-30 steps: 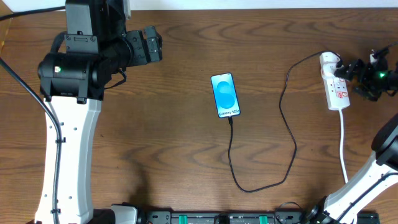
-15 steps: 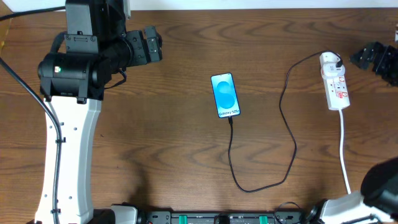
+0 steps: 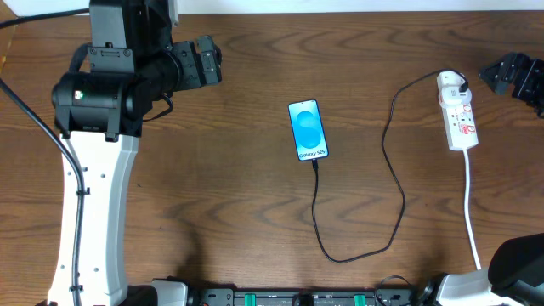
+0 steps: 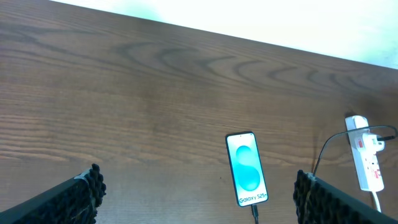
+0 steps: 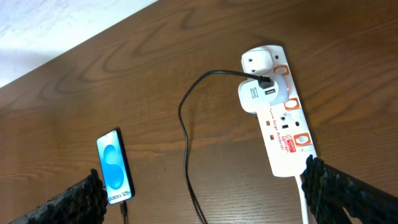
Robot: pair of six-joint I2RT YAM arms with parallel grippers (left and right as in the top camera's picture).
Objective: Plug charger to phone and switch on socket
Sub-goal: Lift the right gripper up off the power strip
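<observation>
The phone (image 3: 308, 130) lies flat mid-table, blue screen up, also seen in the left wrist view (image 4: 247, 169) and the right wrist view (image 5: 114, 165). The black charger cable (image 3: 393, 174) runs from the phone's near edge, loops right and ends in a white adapter (image 5: 256, 96) seated in the socket (image 3: 460, 121), a white strip with red markings (image 5: 285, 130). My left gripper (image 3: 211, 65) hovers open, far left of the phone, nothing between its fingers (image 4: 92, 186). My right gripper (image 3: 503, 77) is open, right of the socket and apart from it.
The socket's white cord (image 3: 470, 204) trails toward the front edge at the right. The left arm's white link (image 3: 93, 204) covers the left side of the wooden table (image 3: 221, 187). A white wall edge (image 4: 186, 12) borders the table's far side.
My right gripper has drawn back from beside the socket toward the far right edge. The left arm, phone and cable have not moved.
</observation>
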